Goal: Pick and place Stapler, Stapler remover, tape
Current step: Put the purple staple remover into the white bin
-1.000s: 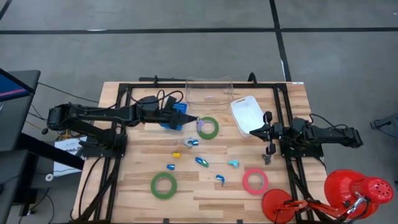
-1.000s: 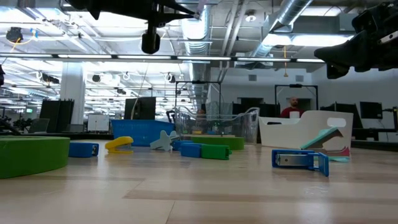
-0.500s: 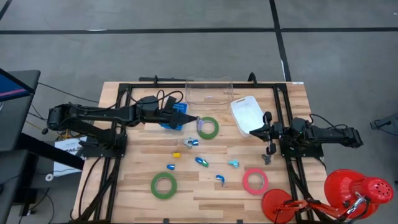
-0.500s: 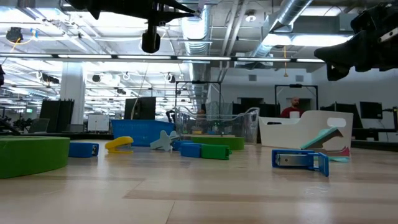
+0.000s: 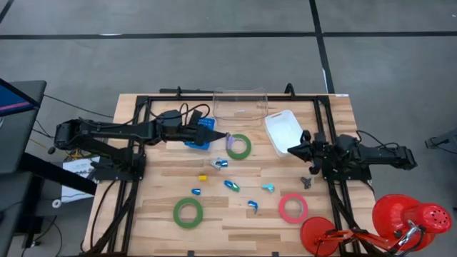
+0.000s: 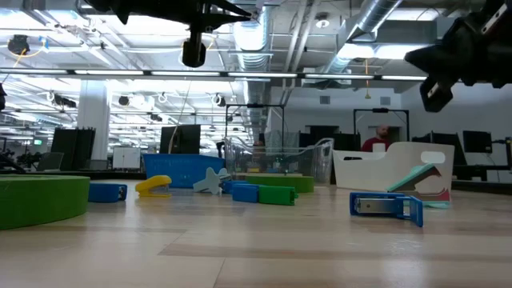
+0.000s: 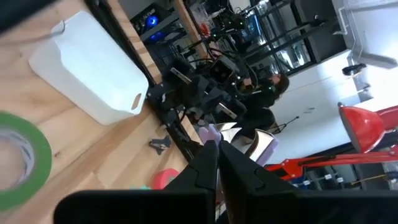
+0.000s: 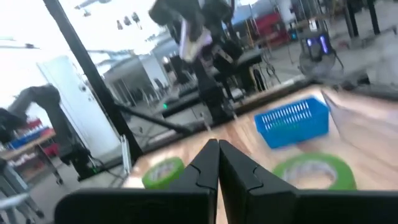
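The left gripper (image 5: 227, 138), holding a small lavender item, hovers between the blue basket (image 5: 201, 131) and a green tape roll (image 5: 239, 146). The right gripper (image 5: 293, 150), pinched together and empty, sits beside the white bin (image 5: 280, 127). 2 more rolls, green (image 5: 188, 213) and pinkish-red (image 5: 293, 208), lie near the table's (image 5: 235, 225) front edge.

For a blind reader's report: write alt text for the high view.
Two dark arms reach over a wooden table, the left claw shut beside a green tape roll, the right claw shut by a white bin. Another green roll, a pink roll and small coloured items lie nearer the front.
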Robot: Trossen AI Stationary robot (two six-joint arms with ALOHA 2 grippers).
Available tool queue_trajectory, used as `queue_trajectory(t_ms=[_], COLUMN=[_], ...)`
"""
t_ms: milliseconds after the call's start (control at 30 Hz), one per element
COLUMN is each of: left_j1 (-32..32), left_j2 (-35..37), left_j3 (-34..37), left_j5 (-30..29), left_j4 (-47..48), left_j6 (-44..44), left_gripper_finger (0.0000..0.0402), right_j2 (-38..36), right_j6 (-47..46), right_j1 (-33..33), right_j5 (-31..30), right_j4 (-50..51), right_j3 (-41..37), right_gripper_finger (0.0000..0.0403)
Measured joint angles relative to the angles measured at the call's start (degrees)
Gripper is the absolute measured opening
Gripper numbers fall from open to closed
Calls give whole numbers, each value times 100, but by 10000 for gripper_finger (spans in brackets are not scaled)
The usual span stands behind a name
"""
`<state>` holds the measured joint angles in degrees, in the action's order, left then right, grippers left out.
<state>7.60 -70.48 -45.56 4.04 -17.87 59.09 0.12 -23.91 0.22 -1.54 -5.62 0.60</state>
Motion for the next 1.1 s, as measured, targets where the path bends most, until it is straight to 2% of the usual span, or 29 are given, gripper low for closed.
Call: queue_trajectory(t_ms=[167, 367, 733, 867, 1100], left_j1=[55, 121, 181, 246, 359], left_j2=[-23, -64, -871, -1149, -1485], left_j3=[-234, -453, -1085, -1383, -1917], left_j5=[-10, -106, -88, 130, 229], left_j4=[-30, -27, 13, -23, 34], left_j6=[-470, -1364, -2633, -2779, -3517], left_gripper_finger=[3, 3, 3, 3, 3], right_j2=[0, 0, 0, 0, 2], right_j6=[71, 152, 1, -6, -16], right_j1=[3, 3, 12, 27, 31], right_j5=[0, 14, 22, 18, 17], right_j4=[-539, -621, -751, -742, -702], right_j3=[4, 183, 636, 834, 1085], right_gripper_finger=[1, 1, 1, 1, 1])
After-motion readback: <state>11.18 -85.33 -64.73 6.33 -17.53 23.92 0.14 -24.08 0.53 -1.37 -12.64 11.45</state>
